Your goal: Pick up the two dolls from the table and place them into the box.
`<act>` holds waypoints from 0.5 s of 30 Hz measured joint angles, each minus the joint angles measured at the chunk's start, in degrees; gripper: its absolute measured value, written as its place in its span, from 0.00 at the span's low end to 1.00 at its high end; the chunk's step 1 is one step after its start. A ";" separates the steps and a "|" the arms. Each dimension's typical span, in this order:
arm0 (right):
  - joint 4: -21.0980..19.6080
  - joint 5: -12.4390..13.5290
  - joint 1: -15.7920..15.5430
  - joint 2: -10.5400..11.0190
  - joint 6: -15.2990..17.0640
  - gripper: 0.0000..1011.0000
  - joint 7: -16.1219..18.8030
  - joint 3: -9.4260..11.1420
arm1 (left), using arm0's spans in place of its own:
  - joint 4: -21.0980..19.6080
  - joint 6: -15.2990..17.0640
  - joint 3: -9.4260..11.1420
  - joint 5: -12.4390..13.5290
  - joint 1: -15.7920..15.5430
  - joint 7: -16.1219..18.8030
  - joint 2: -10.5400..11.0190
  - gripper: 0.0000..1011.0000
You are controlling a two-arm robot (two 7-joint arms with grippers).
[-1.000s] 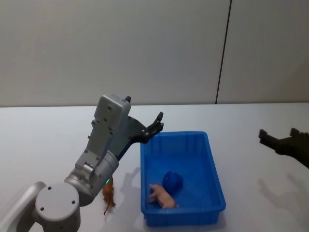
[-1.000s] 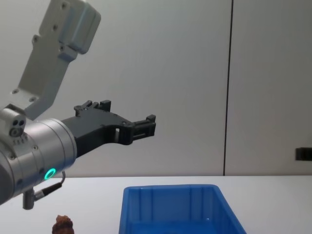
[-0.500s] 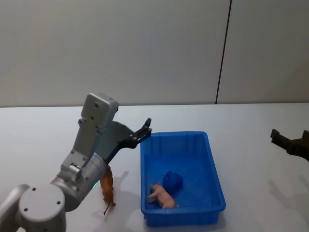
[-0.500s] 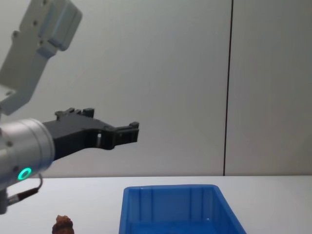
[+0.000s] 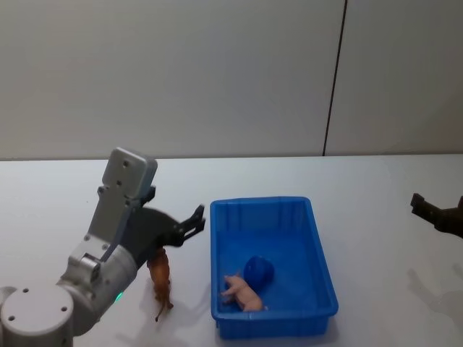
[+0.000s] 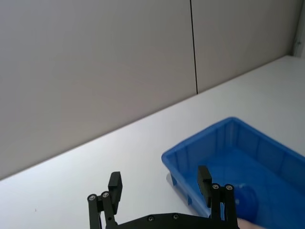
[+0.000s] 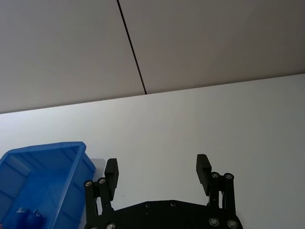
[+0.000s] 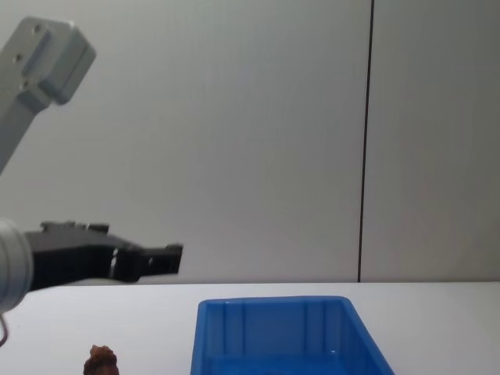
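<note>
A reddish-brown doll (image 5: 160, 278) stands on the white table (image 5: 376, 181) just left of the blue box (image 5: 261, 203); its top shows in the chest view (image 8: 100, 358). A pale pink doll (image 5: 242, 291) lies inside the box near its front wall. My left gripper (image 5: 189, 223) hovers open and empty above the brown doll, close to the box's left rim. The left wrist view shows this gripper (image 6: 159, 183) with its fingers wide apart and the box (image 6: 196, 145) ahead. My right gripper (image 5: 438, 212) hangs open at the far right, away from the box.
A rounded blue object (image 5: 257, 270) sits inside the box beside the pink doll. A grey wall with a dark vertical seam (image 5: 334, 79) stands behind the table. In the right wrist view, bare tabletop lies beyond my right gripper (image 7: 157, 169), with the box (image 7: 44, 147) off to one side.
My left arm has swung back from above the box's left rim and lowered, so its gripper now hangs over the brown doll. The right gripper has drawn slightly toward the right edge.
</note>
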 joint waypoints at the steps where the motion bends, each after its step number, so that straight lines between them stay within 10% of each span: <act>1: -0.01 0.04 -0.02 0.01 -0.01 0.99 -0.04 0.03 | -0.23 0.58 -0.10 -0.19 0.19 0.18 0.18 0.99; 15: -0.09 0.33 -0.13 0.08 -0.07 0.99 -0.25 0.15 | -2.67 13.63 -1.73 -6.21 2.51 3.56 2.02 0.99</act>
